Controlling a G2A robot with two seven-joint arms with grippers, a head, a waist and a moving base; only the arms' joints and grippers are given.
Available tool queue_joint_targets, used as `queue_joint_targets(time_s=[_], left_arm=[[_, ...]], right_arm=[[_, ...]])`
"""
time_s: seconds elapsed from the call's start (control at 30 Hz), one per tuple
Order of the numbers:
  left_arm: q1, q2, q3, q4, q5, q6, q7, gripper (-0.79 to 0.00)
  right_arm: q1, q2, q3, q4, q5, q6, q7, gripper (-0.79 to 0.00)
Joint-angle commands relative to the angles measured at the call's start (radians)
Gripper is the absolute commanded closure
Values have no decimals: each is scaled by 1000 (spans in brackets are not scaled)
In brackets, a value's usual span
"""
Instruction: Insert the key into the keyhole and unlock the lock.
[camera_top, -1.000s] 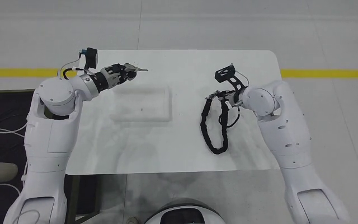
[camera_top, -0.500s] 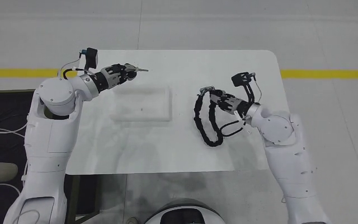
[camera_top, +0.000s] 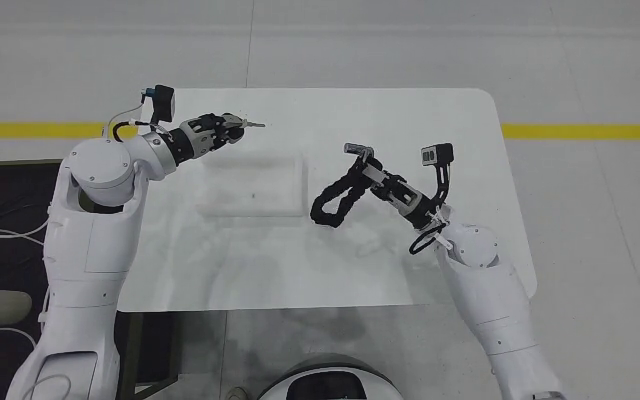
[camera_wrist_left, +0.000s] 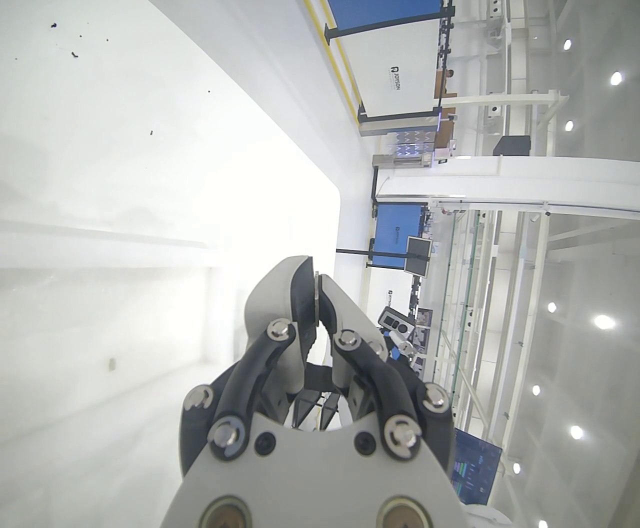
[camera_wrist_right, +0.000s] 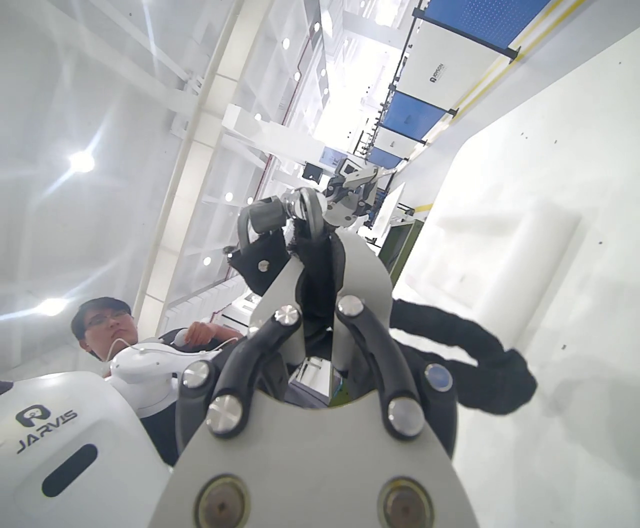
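The table (camera_top: 400, 250) is showing plain white, and the shallow block (camera_top: 255, 185) is looking the same white. The lock (camera_wrist_right: 480, 370) is wearing a matte black fabric sleeve along its cable, its cylinder head shining silver-grey. The key (camera_top: 255, 125) is gleaming silver. The left gripper (camera_wrist_left: 316, 287) and the right gripper (camera_wrist_right: 320, 250) are both showing pale grey fingers, black pads, black links and silver screws. The floor (camera_top: 400, 40) is appearing light grey, with a yellow stripe (camera_top: 560, 131) running across it

The left arm extends forward with its elbow bent, left gripper (camera_top: 238, 127) pinched tight. The right arm angles inward toward the centre, right gripper (camera_top: 365, 170) clamped. The 2 grippers are well apart.
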Motion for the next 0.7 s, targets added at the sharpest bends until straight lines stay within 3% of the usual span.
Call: queue_joint_targets(time_s=[0.0,0.13,0.17,0.3,0.4,0.57,0.67], left_arm=[[0,0,0,0,0,0,0,0],[0,0,0,0,0,0,0,0],[41,-4,-18,-29,-47,-24,51,0],[151,-25,-5,-108,-203,-174,175,0],[188,-37,44,-106,-187,-322,211,0],[190,-48,107,-67,-177,-421,146,0],[184,-52,120,-53,-194,-400,95,0]], right_arm=[[-1,0,1,-1,-5,0,-1,0],[-1,0,1,-1,-5,0,-1,0],[-32,1,-1,-16,-3,3,-6,0],[-79,4,1,-72,-80,113,-57,0],[-67,4,-3,-65,-83,159,-48,0],[-49,6,1,-49,-77,194,-18,0],[-40,9,3,-44,-97,210,-4,0]])
